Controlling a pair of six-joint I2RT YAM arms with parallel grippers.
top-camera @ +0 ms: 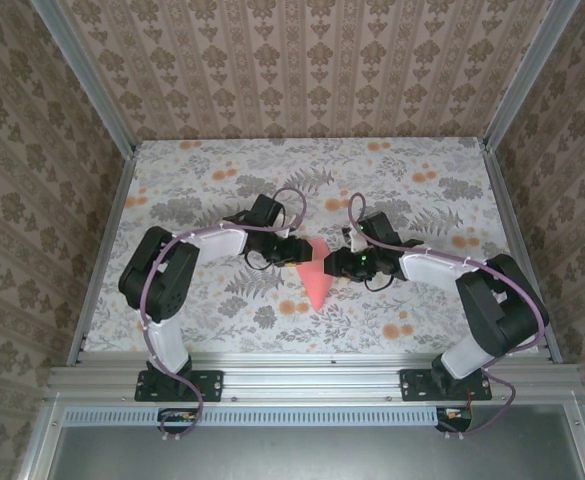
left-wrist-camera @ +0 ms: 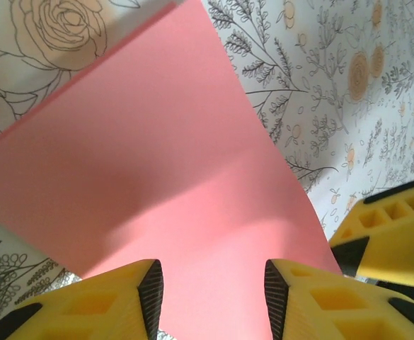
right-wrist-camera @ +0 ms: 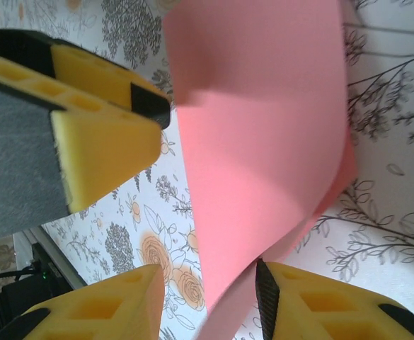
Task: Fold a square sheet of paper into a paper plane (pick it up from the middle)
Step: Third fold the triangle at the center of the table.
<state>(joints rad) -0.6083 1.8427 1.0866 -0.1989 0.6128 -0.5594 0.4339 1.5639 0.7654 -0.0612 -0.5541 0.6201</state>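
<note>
The salmon-pink sheet of paper (top-camera: 315,278) lies at the middle of the table, folded into a pointed wedge with its tip toward the near edge. My left gripper (top-camera: 296,251) is at its upper left and my right gripper (top-camera: 331,265) at its right edge. In the left wrist view the paper (left-wrist-camera: 178,163) lies flat under my left gripper (left-wrist-camera: 214,292), whose jaws stand apart. In the right wrist view a raised flap of the paper (right-wrist-camera: 263,127) curls up between the spread fingers of my right gripper (right-wrist-camera: 210,301), close to the right pad (right-wrist-camera: 266,301). Nothing is pinched.
The table (top-camera: 192,180) has a floral cloth with orange flower prints. Wallpapered walls and metal rails enclose it on three sides. The two grippers are close: the right one's yellow finger (left-wrist-camera: 391,241) shows in the left wrist view, the left one's finger (right-wrist-camera: 100,134) in the right wrist view.
</note>
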